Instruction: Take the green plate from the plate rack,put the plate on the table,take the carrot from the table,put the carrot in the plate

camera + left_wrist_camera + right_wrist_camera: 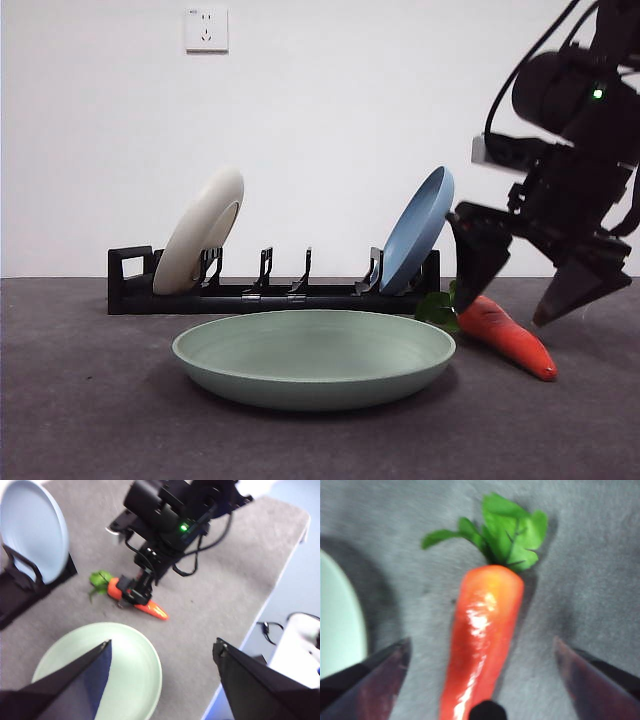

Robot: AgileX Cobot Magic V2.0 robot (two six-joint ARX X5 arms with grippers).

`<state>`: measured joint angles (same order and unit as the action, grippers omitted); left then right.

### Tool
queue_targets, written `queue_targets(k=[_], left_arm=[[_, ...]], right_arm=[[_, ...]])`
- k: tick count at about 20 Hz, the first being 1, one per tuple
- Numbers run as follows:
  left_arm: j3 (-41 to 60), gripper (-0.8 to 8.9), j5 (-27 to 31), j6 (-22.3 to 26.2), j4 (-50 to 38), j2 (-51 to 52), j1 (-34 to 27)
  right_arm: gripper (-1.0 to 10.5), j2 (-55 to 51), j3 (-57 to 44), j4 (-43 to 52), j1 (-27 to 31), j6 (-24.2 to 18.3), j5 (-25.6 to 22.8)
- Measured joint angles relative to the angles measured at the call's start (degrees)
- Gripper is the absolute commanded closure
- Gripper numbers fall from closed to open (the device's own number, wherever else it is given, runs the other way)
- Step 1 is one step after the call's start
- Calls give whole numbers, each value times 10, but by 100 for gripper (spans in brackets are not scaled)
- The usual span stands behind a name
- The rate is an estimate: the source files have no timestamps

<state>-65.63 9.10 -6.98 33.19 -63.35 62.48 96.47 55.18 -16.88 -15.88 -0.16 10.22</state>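
Observation:
The green plate [313,355] lies flat on the table [90,400] in front of the plate rack [260,295]. The carrot [505,335] lies on the table just right of the plate, leaves toward the rack. My right gripper [505,308] is open and low over the carrot, one jaw on each side, not touching it. The right wrist view shows the carrot [482,630] between the spread jaws and the plate's rim [335,630] at one side. My left gripper [162,642] is open and empty, high above the plate [115,670], looking at the right gripper [135,592] and carrot [155,611].
A cream-white plate [200,232] leans in the rack's left end and a blue plate [418,230] in its right end, close behind the carrot's leaves. The table's edge [260,615] runs beyond the carrot in the left wrist view.

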Motion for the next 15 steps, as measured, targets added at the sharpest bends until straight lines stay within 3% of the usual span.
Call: queue_targets(k=[8, 15], left_arm=[[0, 468, -3, -2, 22, 0, 0], [0, 468, -3, -2, 47, 0, 0]], right_arm=[[962, 27, 0, 19, -2, 4, 1], [959, 2, 0, -24, -5, 4, 2]])
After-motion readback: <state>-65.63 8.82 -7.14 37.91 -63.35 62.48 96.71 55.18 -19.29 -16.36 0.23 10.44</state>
